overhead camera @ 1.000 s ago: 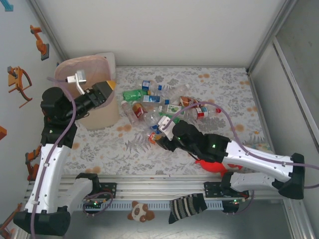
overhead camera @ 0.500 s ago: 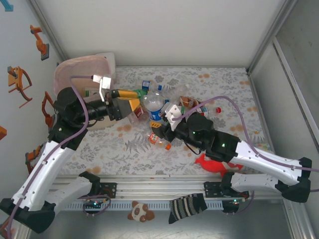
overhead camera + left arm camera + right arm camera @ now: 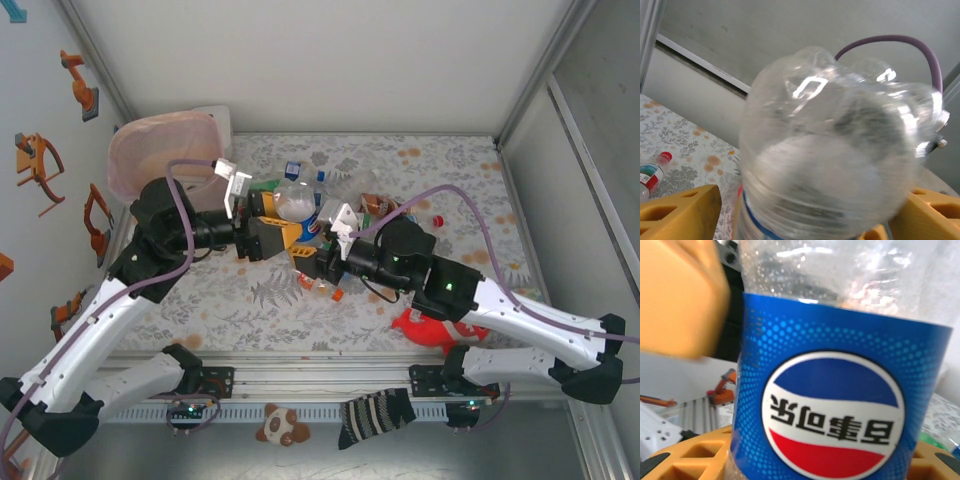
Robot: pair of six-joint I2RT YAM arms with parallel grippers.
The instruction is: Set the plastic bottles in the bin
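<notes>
A clear plastic bottle (image 3: 296, 204) with a blue label (image 3: 840, 405) hangs above the table between both arms. My right gripper (image 3: 318, 242) is shut on its labelled part, its yellow fingers (image 3: 685, 455) showing either side. My left gripper (image 3: 278, 222) is open, its yellow fingers (image 3: 680, 210) straddling the bottle's rounded base (image 3: 840, 145), the left one apart from it. Several more plastic bottles (image 3: 350, 185) lie piled at the back middle of the table. The pale-pink bin (image 3: 165, 122) stands at the back left, behind the left arm.
A red plush toy (image 3: 425, 330) lies under the right arm. A small orange piece (image 3: 335, 293) and a red-capped bottle (image 3: 652, 172) rest on the flowered tabletop. A white box (image 3: 222, 122) sits behind the bin. Walls close off the left, back and right.
My left arm swung from over the bin rightwards to the bottle. My right arm lifted the blue-labelled bottle off the pile towards it. The left fingers now straddle its base.
</notes>
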